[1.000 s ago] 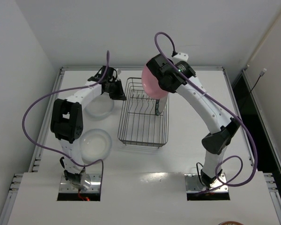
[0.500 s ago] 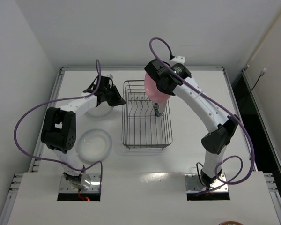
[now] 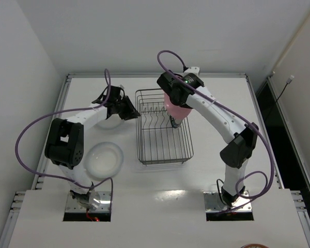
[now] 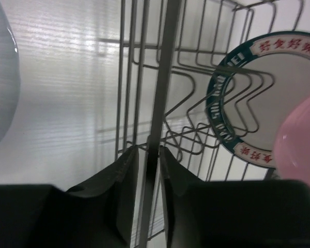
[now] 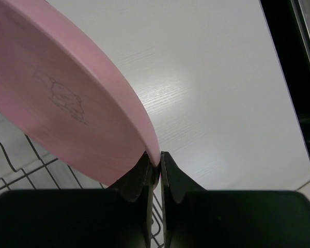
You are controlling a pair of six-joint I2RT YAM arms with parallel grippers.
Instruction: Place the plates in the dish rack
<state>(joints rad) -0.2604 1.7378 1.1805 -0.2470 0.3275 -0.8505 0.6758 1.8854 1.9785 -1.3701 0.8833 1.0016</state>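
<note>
- The right gripper [image 5: 155, 157] is clamped on the rim of the pink round plate [image 5: 77, 103]. It holds the plate on edge above the upper right part of the grey wire dish rack [image 3: 165, 161], centre frame in the top view.
- The left gripper [image 4: 149, 155] is opening at a wire of the rack's left wall.
- A white plate with a dark blue-green patterned rim [image 4: 258, 98] already stands among the tines.
- One translucent whitish plate [image 3: 104, 159] lies flat on the white desk [image 3: 206, 155], lower left.
- The pink plate looks stiff, light and smooth. Held by a rim pinch it could swivel or slip, so it probably wants lowering slowly, straight between free tines.
</note>
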